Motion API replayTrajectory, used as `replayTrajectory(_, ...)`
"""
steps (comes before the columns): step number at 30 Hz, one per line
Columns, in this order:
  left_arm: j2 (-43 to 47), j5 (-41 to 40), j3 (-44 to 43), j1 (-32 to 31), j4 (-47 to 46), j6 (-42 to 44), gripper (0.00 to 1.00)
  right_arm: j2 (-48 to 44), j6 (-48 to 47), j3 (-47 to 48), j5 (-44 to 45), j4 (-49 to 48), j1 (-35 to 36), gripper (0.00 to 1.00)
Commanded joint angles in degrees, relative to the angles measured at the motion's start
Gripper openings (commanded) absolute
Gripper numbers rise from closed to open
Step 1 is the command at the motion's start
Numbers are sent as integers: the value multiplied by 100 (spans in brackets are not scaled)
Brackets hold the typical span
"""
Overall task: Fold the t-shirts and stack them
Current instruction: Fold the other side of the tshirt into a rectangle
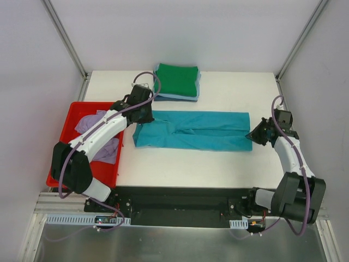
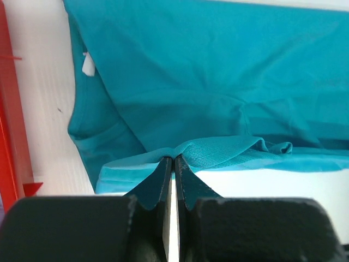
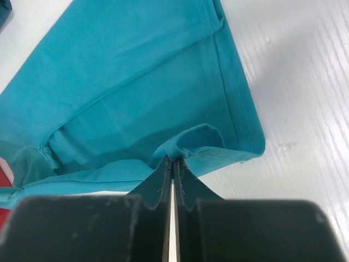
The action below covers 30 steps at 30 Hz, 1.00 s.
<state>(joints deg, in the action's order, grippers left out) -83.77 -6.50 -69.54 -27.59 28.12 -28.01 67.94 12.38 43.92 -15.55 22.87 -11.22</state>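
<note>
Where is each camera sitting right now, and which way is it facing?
Top external: above and behind the arm bases, looking down on the spread teal t-shirt, folded stack and red tray; left arm and right arm show.
Left wrist: on the left arm, looking along the shut left jaws at the collar end they pinch.
Right wrist: on the right arm, looking along the shut right jaws at the hem end they pinch.
Shared: all three see the teal t-shirt, the wrist views from opposite ends.

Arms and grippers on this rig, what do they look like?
Left arm and right arm match: black joints, white link shells, a purple cable looped along each. Left gripper and right gripper are black, with thin tapered fingers. No readable markings.
</note>
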Motion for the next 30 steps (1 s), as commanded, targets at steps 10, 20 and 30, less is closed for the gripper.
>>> replayTrajectory(10, -1247, 79, -1018, 439, -61, 410, 0, 1931, -271, 1539, -115, -231, 111, 5)
replayTrajectory(20, -2046, 140, -1693, 659, 237, 270, 66, 3208, -245, 2691, 183, 103, 269, 48)
replayTrajectory(30, -2354, 1634, -1818, 387, 203, -187, 99, 3523, -798, 3526, 554, 262, 1113, 96)
